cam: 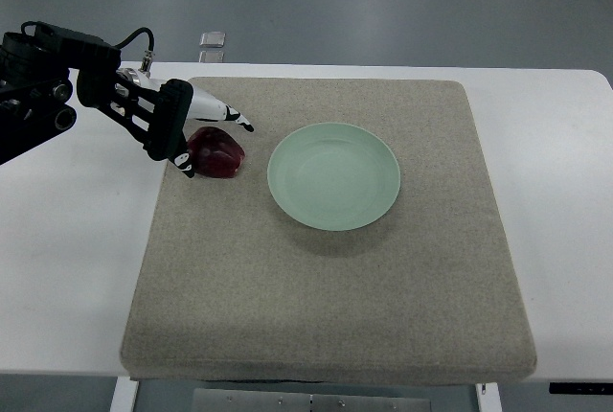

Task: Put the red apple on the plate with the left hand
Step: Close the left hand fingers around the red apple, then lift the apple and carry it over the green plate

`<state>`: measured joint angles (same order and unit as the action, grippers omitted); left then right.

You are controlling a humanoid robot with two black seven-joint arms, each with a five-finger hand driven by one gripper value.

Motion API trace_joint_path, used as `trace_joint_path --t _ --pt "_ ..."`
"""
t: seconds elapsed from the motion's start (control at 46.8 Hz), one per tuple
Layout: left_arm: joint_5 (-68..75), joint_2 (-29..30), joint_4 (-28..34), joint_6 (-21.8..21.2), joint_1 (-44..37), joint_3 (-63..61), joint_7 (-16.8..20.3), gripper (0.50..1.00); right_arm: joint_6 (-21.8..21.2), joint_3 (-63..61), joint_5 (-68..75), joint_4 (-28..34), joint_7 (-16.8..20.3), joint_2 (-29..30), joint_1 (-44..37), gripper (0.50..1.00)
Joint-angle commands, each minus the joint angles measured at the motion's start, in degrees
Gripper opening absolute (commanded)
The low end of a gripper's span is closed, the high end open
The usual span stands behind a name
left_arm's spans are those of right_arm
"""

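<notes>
A dark red apple (216, 152) lies on the grey mat (326, 268), just left of the pale green plate (333, 175). My left hand (213, 140) comes in from the left edge and straddles the apple. Its white fingers (222, 112) reach over the far side and the thumb sits at the near left side. The fingers look spread around the apple rather than closed on it. The plate holds nothing. The right arm is out of view.
The mat covers most of a white table (551, 144). A small clear object (213, 39) sits at the table's far edge beyond the mat. Grey floor shows past the table.
</notes>
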<state>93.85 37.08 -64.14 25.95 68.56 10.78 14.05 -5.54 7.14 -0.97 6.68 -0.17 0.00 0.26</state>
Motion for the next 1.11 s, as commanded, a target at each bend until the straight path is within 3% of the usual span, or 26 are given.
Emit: trace_joint_path --t 0.0,0.32,0.449,0.513,0.641,0.726,0.812,0.897,1.089 --pt "0.0 -0.1 0.4 -0.6 -0.7 0.0 0.0 0.996 0.0 0.0 0.0 0.0 0.0 0.0 0.0 0.964" --pt "0.0 -1.0 0.4 -0.6 -1.1 0.0 0.1 0.994 0.0 0.0 0.0 0.0 0.0 0.0 0.0 0.964" --pt "-0.1 -1.0 0.4 -0.6 -1.1 0.0 0.2 0.971 0.0 0.0 0.0 0.0 0.0 0.0 0.0 0.964" --pt "0.1 -1.0 0.5 -0.7 -1.1 0.0 0.2 0.898 0.0 0.1 0.0 0.0 0.0 0.0 0.0 0.964" --pt "0.1 -1.0 0.7 -0.7 -1.0 0.0 0.2 0.846 0.0 0.1 0.0 0.0 0.0 0.0 0.0 0.964" --pt "0.1 -1.0 0.9 -0.7 -1.0 0.0 0.2 0.769 0.0 0.0 0.0 0.0 0.0 0.0 0.0 0.964" --pt "0.1 -1.0 1.3 -0.7 -1.0 0.0 0.2 0.615 0.0 0.0 0.0 0.0 0.0 0.0 0.0 0.964" --pt "0.1 -1.6 1.8 -0.7 -1.0 0.0 0.2 0.5 0.0 0.0 0.0 0.0 0.0 0.0 0.0 0.964" --pt "0.1 -2.4 2.6 -0.7 -0.7 0.0 0.2 0.5 0.0 0.0 0.0 0.0 0.0 0.0 0.0 0.964"
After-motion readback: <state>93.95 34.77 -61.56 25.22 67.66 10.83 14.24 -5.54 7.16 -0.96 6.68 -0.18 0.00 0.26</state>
